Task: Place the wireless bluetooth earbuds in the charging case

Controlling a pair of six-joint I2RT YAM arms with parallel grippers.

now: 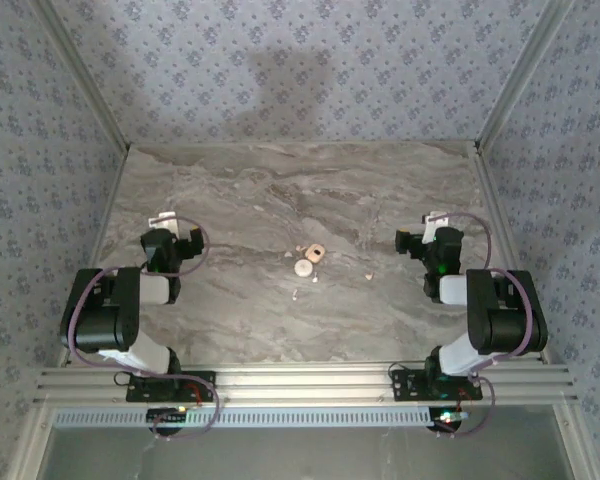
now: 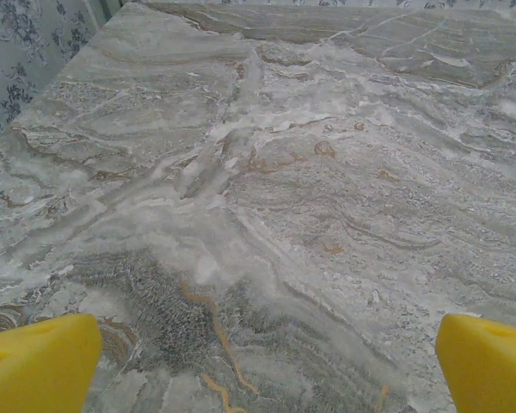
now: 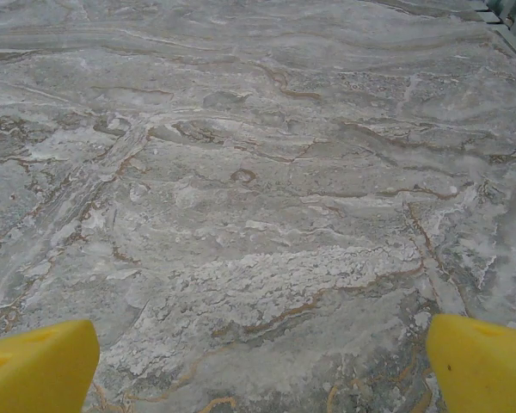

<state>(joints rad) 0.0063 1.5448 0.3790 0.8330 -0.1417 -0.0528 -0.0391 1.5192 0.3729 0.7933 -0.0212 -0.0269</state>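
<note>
The cream-peach charging case [image 1: 308, 259] lies open mid-table, its rounded part with a dark hollow behind the plain disc. Two tiny white bits, the earbuds, lie loose on the marble: one [image 1: 296, 294] just in front of the case, the other [image 1: 369, 275] to its right. My left gripper [image 1: 172, 224] hovers well to the left of the case, and my right gripper [image 1: 429, 222] well to its right. In the left wrist view the left gripper [image 2: 262, 366] is open, yellow fingertips [image 2: 39, 366] wide apart over bare marble. The right gripper [image 3: 262, 366] stands open the same way, yellow fingertips [image 3: 482, 366] far apart.
The grey marble table [image 1: 240, 330] is boxed in by patterned walls at the back and both sides, with aluminium rails [image 1: 300, 382] along the near edge.
</note>
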